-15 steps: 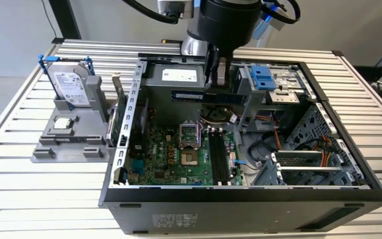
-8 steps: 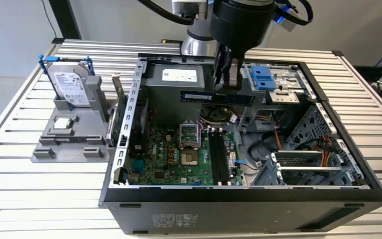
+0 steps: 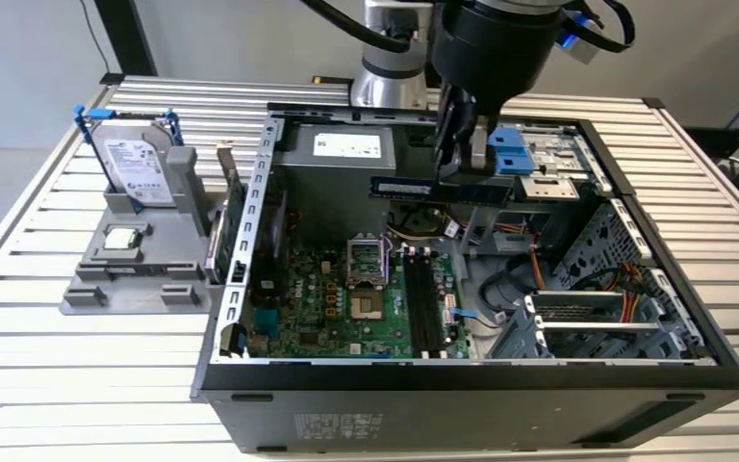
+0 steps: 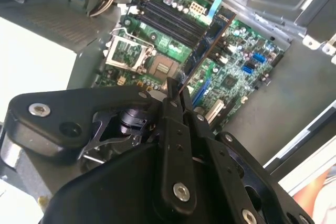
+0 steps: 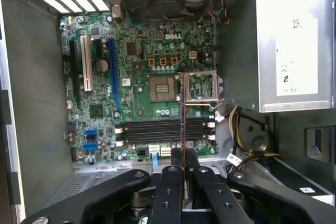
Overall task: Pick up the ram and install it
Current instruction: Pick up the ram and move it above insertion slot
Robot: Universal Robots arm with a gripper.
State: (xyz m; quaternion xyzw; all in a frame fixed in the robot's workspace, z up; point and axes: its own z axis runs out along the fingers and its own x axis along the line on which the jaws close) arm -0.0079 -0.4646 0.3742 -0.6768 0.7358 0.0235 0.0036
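In the exterior view, the slim dark blue circuit-board ram stick (image 3: pixel 402 187) is clamped in the black gripper's (image 3: pixel 464 173) fingers. It has been picked up but not installed, and is held at twelve o'clock of the motherboard's long black slots (image 3: pixel 421 303).

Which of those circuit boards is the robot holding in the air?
The slim ram stick, clamped in the tool above the open case. The large motherboard lies flat inside the case.
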